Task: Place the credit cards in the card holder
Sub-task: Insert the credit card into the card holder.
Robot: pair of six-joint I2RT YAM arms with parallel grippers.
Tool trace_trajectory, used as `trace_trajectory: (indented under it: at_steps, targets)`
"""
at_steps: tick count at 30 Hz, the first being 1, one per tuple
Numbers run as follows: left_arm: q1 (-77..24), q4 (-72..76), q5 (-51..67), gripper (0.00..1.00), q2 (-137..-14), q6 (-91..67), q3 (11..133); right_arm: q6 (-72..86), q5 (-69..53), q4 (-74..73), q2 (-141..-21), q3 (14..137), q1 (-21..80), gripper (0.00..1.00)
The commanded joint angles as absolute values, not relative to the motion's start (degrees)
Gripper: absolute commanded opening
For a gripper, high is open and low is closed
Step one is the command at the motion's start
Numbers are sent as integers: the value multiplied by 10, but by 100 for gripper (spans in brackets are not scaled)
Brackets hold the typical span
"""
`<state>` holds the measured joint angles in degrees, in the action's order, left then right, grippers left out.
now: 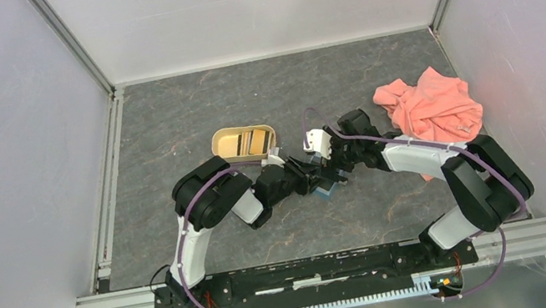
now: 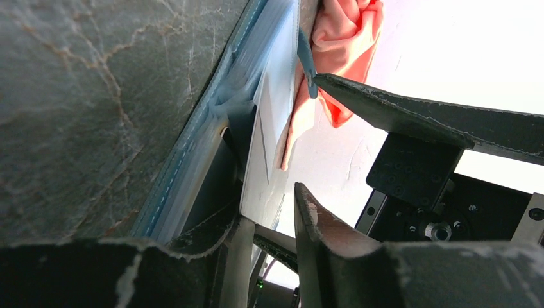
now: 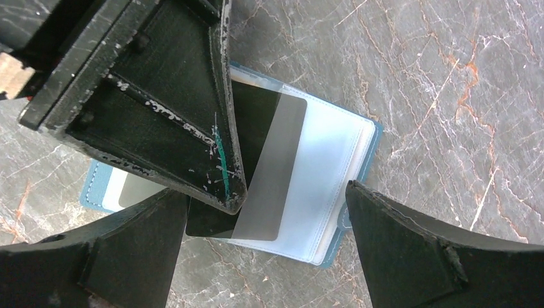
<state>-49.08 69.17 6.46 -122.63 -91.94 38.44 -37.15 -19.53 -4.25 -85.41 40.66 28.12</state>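
The left gripper [image 2: 306,131] and right gripper [image 3: 266,192], the left only partly open and the right spread wide, meet over an open teal-blue folding card holder [image 3: 327,160] with a half-inserted dark plastic card [image 3: 276,147].

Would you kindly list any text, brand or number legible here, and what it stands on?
None is readable. The dark card shows a blank face, the card holder shows no print, and the cards in the tray are too small to tell.
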Motion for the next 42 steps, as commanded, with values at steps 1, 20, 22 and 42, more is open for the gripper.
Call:
trace_trajectory:
  at_steps: [1, 20, 22, 42]
  targets:
    - [-484, 640, 70, 37, -1225, -901, 377, -352, -148, -19, -867, 429, 277, 98]
    - [-471, 599, 73, 42, -1172, -881, 329, -317, -190, -22, -887, 440, 257, 95]
    - [-471, 598, 70, 40, -1169, -881, 325, -317, -192, -19, -884, 438, 256, 95]
    - [-431, 505, 71, 24, -1175, -825, 388, -298, -383, -28, -816, 438, 171, 98]
